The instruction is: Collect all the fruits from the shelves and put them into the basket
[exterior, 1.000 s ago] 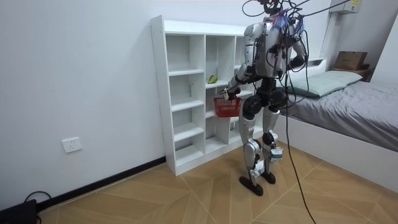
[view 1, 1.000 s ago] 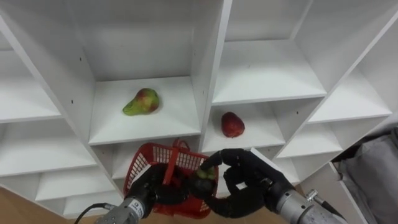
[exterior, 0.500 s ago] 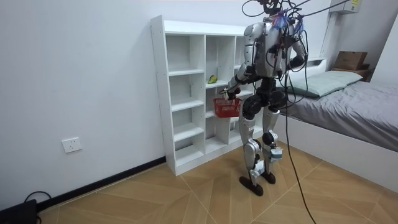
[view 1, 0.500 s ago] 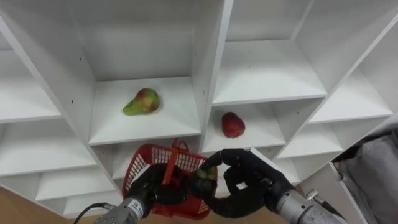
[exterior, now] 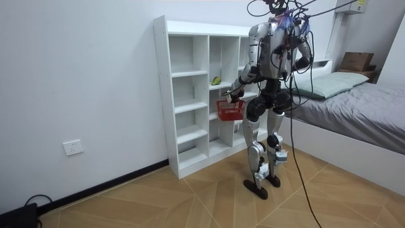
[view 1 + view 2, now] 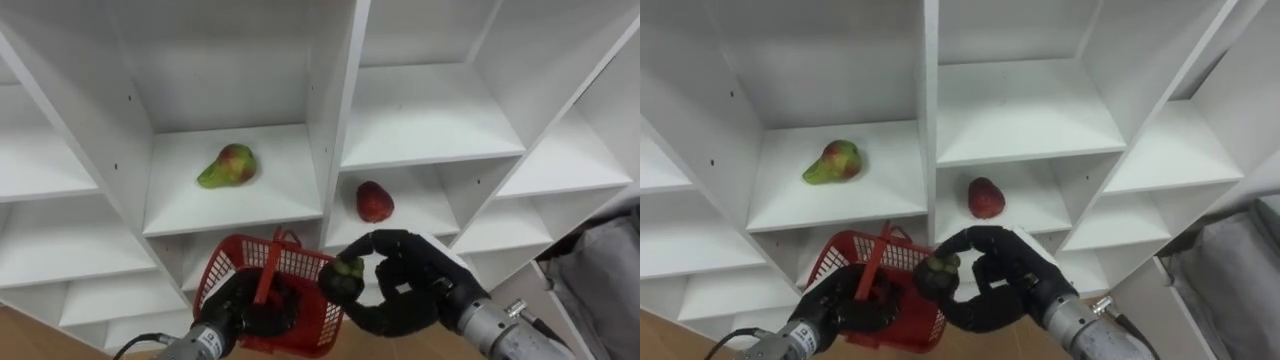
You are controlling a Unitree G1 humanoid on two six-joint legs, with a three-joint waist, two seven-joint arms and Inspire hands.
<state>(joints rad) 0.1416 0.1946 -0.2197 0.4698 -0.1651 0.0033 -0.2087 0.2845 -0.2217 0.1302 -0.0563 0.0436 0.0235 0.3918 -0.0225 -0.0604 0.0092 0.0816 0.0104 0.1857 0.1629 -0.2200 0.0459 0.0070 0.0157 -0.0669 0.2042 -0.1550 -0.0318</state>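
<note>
A red plastic basket (image 6: 232,276) hangs low in front of the white closet (image 6: 330,130), with my left hand (image 6: 240,305) shut on its handle. My right hand (image 6: 410,290) is shut on a small dark fruit with a green top (image 6: 346,274), held at the basket's right rim. A green-red pear (image 6: 228,164) lies on the middle shelf on the left. A red fruit (image 6: 374,200) lies on a lower shelf to its right, just above my right hand. In the room view I stand upright facing the closet (image 5: 190,95), basket (image 5: 230,109) at waist height.
White dividers and shelf edges close in each compartment. A bed (image 5: 361,107) with grey covers stands at the room view's right, behind me. A wood floor (image 5: 190,196) runs along the wall, and a dark box (image 5: 19,215) sits at the room view's lower left.
My right hand has moved a little right with the dark fruit, from over the basket to its right rim. The basket has shifted slightly left.
</note>
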